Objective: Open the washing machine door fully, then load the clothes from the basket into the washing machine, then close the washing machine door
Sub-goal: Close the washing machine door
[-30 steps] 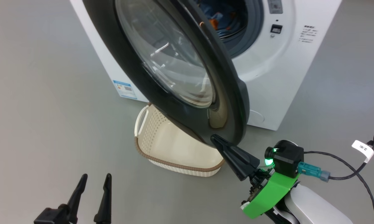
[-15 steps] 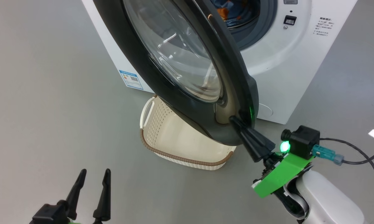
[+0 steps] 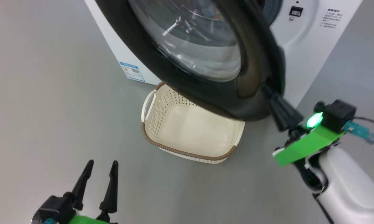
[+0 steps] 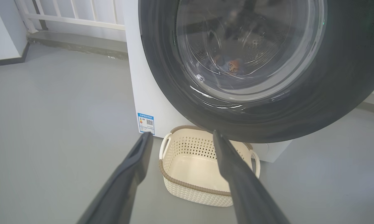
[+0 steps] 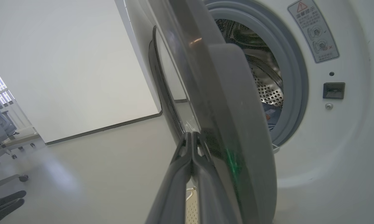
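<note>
My right claw [image 3: 269, 93] is pressed shut, tips touching the free edge of the washing machine door [image 3: 205, 96]. The washing machine [image 3: 302, 56] lies behind the door, so I push that way. My left claw [image 3: 102, 162], spread wide, is farther off.

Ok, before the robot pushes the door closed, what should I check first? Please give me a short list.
1. basket emptied: ok, nothing lies in it.
2. clothes inside the drum: ok, seen through the washing machine door.
3. right gripper shut, tips against the door's edge: ok.
4. left gripper open, apart from the door: ok.
5. Fabric clear of the gasket: cannot tell, the door hides part of it.
6. Door latched: not ok, it stands ajar.
</note>
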You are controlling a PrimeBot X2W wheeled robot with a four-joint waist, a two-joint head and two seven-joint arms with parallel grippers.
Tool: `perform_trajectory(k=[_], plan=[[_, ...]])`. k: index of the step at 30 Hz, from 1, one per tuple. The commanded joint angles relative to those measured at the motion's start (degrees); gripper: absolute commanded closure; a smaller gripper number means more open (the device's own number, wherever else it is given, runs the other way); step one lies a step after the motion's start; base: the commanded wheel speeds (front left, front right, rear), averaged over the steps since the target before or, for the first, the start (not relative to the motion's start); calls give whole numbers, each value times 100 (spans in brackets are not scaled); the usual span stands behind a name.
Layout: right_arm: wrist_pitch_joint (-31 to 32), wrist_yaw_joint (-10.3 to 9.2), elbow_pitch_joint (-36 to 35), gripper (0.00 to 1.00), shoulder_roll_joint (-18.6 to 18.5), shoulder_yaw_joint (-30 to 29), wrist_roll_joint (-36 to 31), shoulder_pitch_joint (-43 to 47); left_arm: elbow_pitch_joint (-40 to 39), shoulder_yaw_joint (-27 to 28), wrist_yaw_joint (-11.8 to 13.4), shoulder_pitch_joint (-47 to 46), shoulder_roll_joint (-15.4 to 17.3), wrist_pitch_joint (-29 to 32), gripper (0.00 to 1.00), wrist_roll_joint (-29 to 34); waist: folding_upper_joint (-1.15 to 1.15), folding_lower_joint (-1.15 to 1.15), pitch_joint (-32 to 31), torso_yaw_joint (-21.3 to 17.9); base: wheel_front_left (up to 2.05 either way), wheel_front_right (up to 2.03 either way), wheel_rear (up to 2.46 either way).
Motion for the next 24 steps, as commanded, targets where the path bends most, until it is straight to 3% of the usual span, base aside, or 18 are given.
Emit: perform_trajectory(k=[1,14,24], plan=[[-27,8,-89,100,-29,-126,-72,-194,-179,158,32,-218,41,-37,0,-40,0,0,65,56,0,0,0],[-27,8,323,100,-303,-1008,-192,-1099,-347,-264,113,-562,41,-37,0,-168,0,0,572,384,0,0,0],[-27,8,646,100,-577,-1114,-246,-1734,-484,-476,189,-791,41,-37,0,-265,0,0,885,539,0,0,0]])
